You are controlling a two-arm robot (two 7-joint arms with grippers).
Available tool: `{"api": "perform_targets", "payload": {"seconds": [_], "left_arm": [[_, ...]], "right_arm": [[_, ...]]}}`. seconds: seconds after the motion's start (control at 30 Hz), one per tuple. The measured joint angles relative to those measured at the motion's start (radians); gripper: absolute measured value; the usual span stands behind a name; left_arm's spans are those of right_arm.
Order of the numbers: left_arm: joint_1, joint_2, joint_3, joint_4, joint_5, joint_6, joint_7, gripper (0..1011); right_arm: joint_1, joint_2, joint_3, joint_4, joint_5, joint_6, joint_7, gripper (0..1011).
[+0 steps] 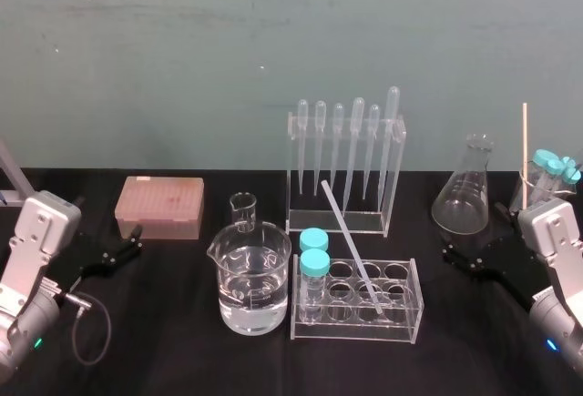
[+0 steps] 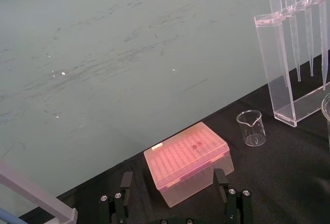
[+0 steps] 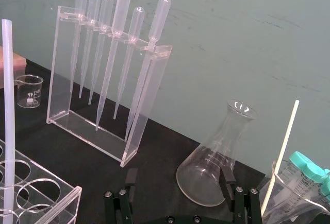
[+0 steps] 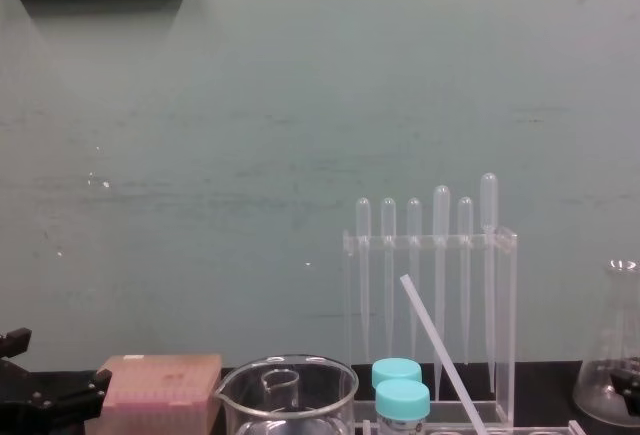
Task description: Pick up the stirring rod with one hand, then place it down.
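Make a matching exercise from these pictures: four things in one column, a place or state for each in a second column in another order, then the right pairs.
1. stirring rod
2. large beaker
3. pink box
4. conical flask

A. holds clear liquid
B. empty, near the right end effector
C. leans in the tube rack
D. closed, near the left end effector

Pairs: 1-C, 2-A, 3-D, 4-B

Stirring rod (image 3: 7, 105) stands in tube rack (image 3: 64, 198); pipette rack (image 3: 142, 110) beside; flask (image 3: 211, 167) beyond right gripper (image 3: 178, 180), jaws apart.
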Motion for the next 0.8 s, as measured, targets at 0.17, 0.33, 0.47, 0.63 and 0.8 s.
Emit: {"api": "perform_targets", "payload": {"seconds": [0.17,0.33,0.47,0.63,0.8], "left_arm": [[0.0,0.0,0.0,0.0,0.0,0.0,0.0,1000],[0.0,0.0,0.0,0.0,0.0,0.0,0.0,1000],[0.0,0.0,0.0,0.0,0.0,0.0,0.0,1000],[0.0,0.0,0.0,0.0,0.0,0.0,0.0,1000],[0.0,0.0,0.0,0.0,0.0,0.0,0.0,1000]], "right_arm": [[0.0,0.0,0.0,0.0,0.0,0.0,0.0,1003],[0.0,0.0,0.0,0.0,0.0,0.0,0.0,1003],[0.0,0.0,0.0,0.0,0.0,0.0,0.0,1003],[0.0,-0.001,0.004,0.0,0.002,0.003,0.004,1003],[-0.003,-0.001,0.038,-0.034,0.079,0.041,0.088,1003]]}}
